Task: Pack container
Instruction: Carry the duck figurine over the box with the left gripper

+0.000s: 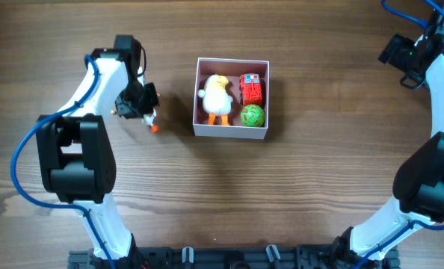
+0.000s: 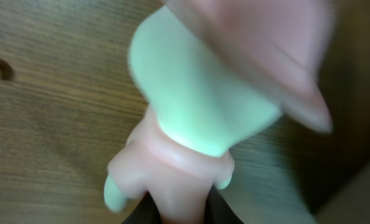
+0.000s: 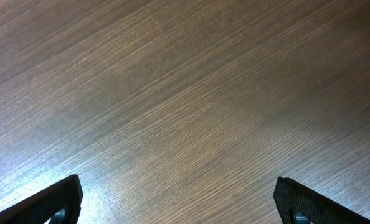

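Container (image 1: 232, 133) sits mid-table (image 1: 319, 187), open side up, well apart from both arms. Inside: white duck (image 1: 217, 96) on the left; red block toy (image 1: 251, 88) at the far right corner, green ball (image 1: 253, 115) just beside it at the near right corner. Left gripper (image 1: 140, 104), left of the container, is clamped on a pale green and pink toy (image 2: 197, 93), blurred close to its wrist camera. Right gripper (image 3: 179, 199) is at the far right edge, fingers spread wide, nothing between them, bare wood below.
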### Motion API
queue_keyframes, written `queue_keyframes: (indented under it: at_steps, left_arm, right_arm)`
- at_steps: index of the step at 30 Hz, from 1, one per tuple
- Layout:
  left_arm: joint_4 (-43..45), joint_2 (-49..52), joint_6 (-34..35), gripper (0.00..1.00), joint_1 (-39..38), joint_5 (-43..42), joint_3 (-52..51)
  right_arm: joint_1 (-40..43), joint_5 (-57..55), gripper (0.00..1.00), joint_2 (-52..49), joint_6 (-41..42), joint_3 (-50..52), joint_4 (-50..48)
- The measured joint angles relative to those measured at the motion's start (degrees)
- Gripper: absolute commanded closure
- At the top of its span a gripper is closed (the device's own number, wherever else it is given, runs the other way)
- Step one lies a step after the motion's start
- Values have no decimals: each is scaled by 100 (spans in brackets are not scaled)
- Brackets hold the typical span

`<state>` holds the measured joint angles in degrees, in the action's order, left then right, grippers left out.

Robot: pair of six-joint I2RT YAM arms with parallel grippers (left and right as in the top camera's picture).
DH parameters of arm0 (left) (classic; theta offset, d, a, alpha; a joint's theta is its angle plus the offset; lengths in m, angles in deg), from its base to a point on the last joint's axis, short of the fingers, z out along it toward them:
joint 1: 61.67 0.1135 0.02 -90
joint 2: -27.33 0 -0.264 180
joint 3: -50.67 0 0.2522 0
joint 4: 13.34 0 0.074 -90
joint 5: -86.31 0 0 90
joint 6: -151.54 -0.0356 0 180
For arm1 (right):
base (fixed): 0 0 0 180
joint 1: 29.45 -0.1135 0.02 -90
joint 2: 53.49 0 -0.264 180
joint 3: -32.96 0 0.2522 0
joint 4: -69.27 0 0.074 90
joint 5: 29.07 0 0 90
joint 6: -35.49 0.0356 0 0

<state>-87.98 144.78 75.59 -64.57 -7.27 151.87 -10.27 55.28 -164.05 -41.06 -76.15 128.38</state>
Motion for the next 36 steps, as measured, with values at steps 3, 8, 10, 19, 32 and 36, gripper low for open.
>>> queue_keyframes:
  at_steps: [3,8,10,19,32,36]
  left_arm:
    - [-313,0,0,88,-4,-105,531]
    - [-739,-17,0,87,-81,-184,1508]
    - [-758,-103,0,87,-181,-234,1790]
    - [-728,-662,70,90,-1073,-352,2122]
    - [153,-715,800,79,-2688,-492,2129]
    - [122,-658,839,82,-2754,-485,2129]
  right_arm:
    - [0,-2,0,0,0,0,-2]
    - [0,0,0,0,0,0,-2]
    - [0,0,0,0,0,0,-2]
    - [0,0,0,0,0,0,-2]
    - [0,0,0,0,0,0,-2]
    - [0,0,0,0,0,0,-2]
